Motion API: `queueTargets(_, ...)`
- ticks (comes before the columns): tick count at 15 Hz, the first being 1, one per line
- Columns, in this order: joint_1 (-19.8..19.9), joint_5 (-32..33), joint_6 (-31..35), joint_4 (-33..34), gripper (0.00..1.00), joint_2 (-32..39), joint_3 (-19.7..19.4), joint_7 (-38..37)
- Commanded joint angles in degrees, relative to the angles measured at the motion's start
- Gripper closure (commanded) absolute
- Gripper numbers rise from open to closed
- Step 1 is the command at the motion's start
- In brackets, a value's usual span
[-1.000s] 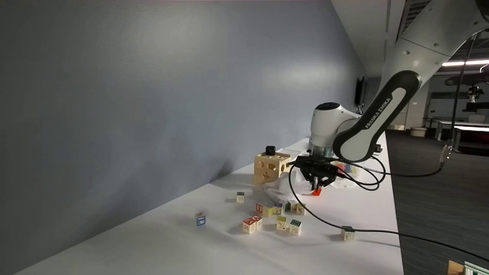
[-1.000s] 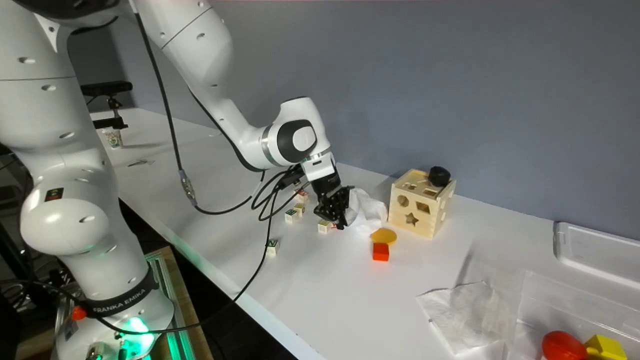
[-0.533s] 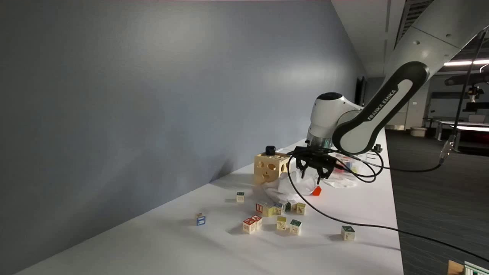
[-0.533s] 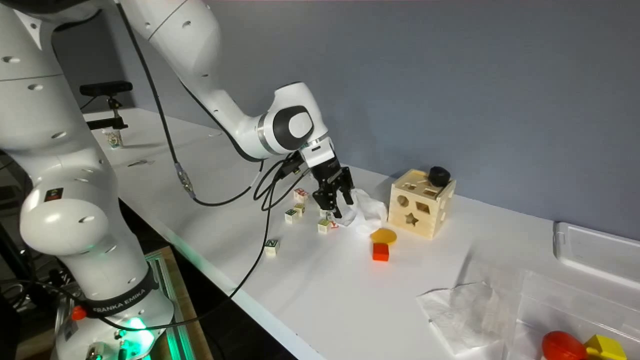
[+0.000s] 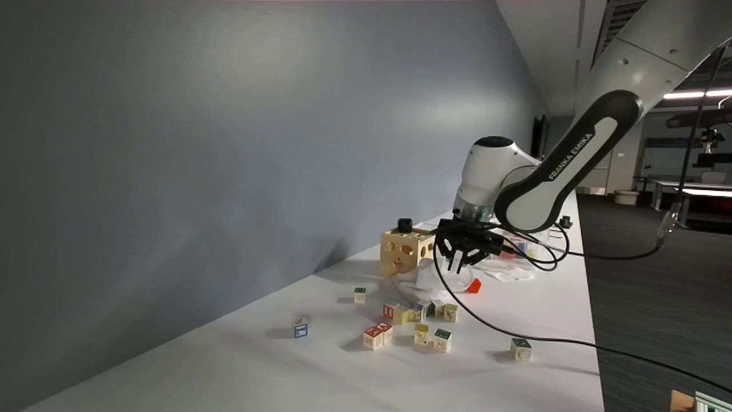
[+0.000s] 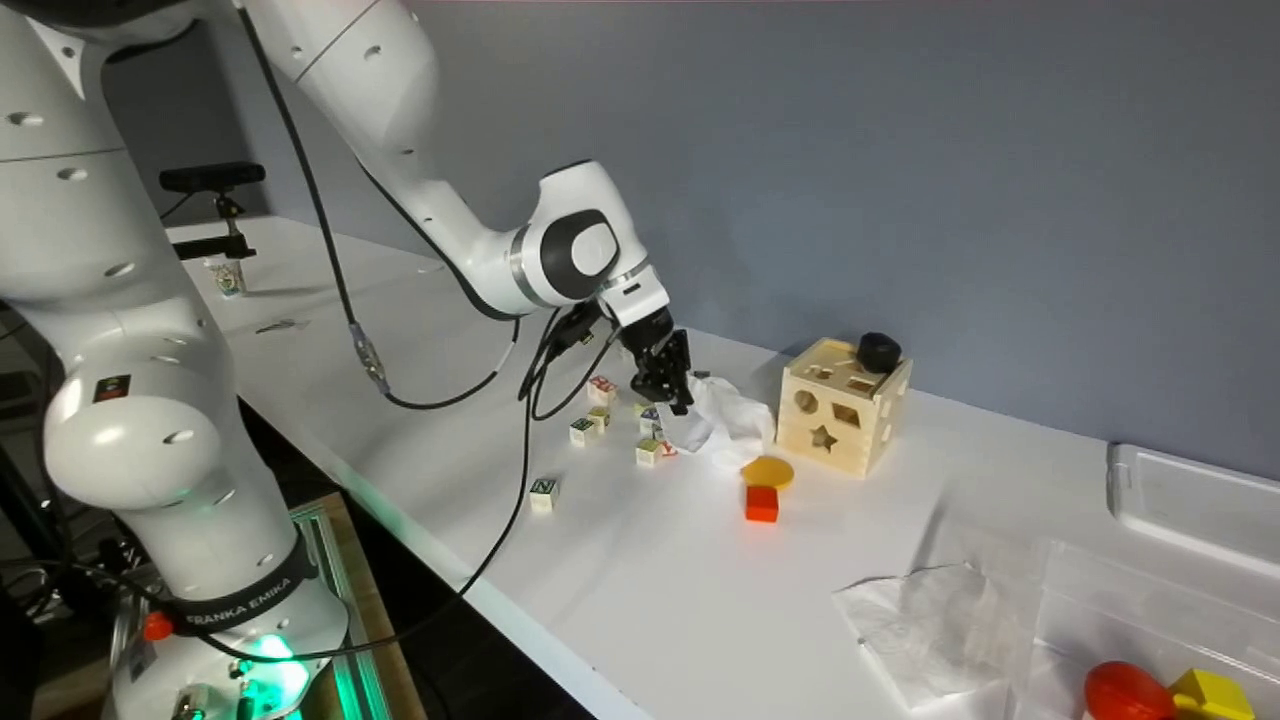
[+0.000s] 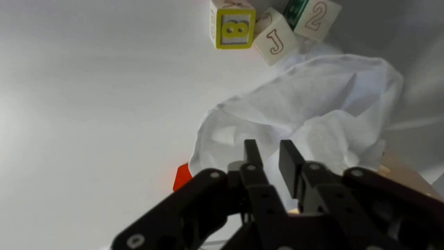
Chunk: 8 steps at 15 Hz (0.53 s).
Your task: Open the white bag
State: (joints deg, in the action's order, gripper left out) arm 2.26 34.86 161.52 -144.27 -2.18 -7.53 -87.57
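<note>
The white bag (image 7: 312,90) lies crumpled on the table. In the wrist view its hemmed rim curves round a partly open mouth, with folds inside. It also shows in both exterior views (image 5: 426,280) (image 6: 738,425), against the wooden box. My gripper (image 7: 267,142) is over the bag, fingers pointing down at it. The fingers are part open with a narrow gap and nothing between them. In an exterior view the gripper (image 5: 454,268) is just above the bag; whether the tips touch the cloth cannot be told. Part of the bag is hidden behind the fingers.
A wooden shape box (image 6: 840,410) with a black piece (image 6: 879,352) on top stands beside the bag. A red block (image 6: 761,504), a yellow disc (image 6: 767,471) and several letter blocks (image 5: 373,337) lie near. A clear bin (image 6: 1100,600) and the wall (image 5: 229,143) are close.
A second ago the gripper was lower at the bag's edge with fingers together. It rose and opened wide, then tilted and narrowed its fingers. The bag's near edge sits slightly differently.
</note>
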Motion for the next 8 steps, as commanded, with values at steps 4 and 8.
queueTargets(4,-0.4,-5.0,2.6,-0.7,1.0,3.5,0.1,3.0)
queueTargets(8,0.4,3.1,4.6,2.1,1.0,6.9,-1.6,-7.2)
